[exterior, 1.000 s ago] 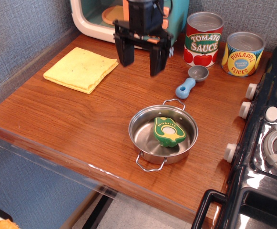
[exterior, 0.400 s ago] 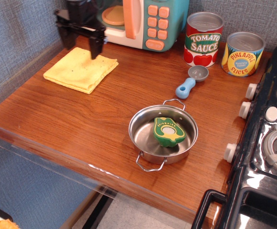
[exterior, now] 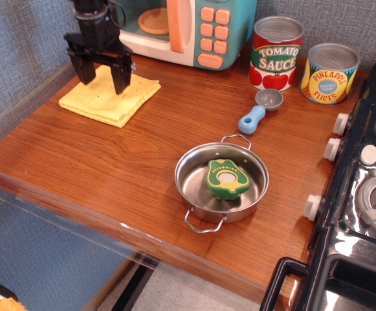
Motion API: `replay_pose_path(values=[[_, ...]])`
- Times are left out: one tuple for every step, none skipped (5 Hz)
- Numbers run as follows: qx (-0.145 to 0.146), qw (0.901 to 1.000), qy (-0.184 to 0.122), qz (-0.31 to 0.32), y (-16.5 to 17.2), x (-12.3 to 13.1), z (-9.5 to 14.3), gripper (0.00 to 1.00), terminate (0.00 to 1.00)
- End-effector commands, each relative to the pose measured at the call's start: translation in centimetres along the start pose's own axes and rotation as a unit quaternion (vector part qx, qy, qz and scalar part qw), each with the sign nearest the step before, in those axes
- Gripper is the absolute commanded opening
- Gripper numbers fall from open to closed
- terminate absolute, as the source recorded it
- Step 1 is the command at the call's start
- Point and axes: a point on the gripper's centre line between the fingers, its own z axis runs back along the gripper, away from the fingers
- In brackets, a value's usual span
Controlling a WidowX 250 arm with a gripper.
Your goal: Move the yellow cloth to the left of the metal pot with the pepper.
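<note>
1. Observation.image is looking down at a brown wooden counter (exterior: 110,162), and the black gripper (exterior: 101,76) is hanging over the far-left corner with its two fingers (exterior: 120,76) pointing down.
2. Its jaws are standing apart, released, with nothing sitting between them.
3. Both fingertips are sitting low over the far half of the yellow cloth (exterior: 103,98); whether they are touching the fabric, I cannot tell from this angle.
4. That cloth is lying flat and folded near the back-left of the counter, well apart from the metal pot (exterior: 194,188).
5. Over to the pot now: it is sitting toward the front of the counter, right of centre, one wire handle facing the back and one facing the front edge.
6. Resting inside it is the pepper (exterior: 228,179), green with a yellow rim and a pale round middle showing upward.
7. Behind the pot, a small grey-and-blue scoop (exterior: 259,110) is lying on the wood.
8. Along the back wall, a toy microwave (exterior: 194,29) is standing just behind the gripper, with a tomato sauce can (exterior: 276,53) and a pineapple slices can (exterior: 330,72) lined up to its right.
9. A black stove (exterior: 362,194) is filling the right edge.
</note>
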Motion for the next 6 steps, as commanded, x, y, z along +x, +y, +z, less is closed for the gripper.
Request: replay_pose_path(values=[[0.010, 0.9996, 0.006, -0.025, -0.5, 0.6, 0.1, 1.00, 0.00], [0.038, 0.9978, 0.041, -0.035, -1.0, -1.3, -0.4, 1.00, 0.00], [0.021, 0.9982, 0.044, -0.034, -2.0, -4.7, 0.5, 1.00, 0.00], [0.001, 0.9986, 0.051, -0.013, -2.8, -8.8, 1.4, 1.00, 0.00], [-0.002, 0.9990, 0.043, 0.013, -2.9, -11.3, 2.8, 1.00, 0.00], [0.000, 0.9989, 0.036, 0.030, -2.5, -12.4, 3.6, 1.00, 0.00]])
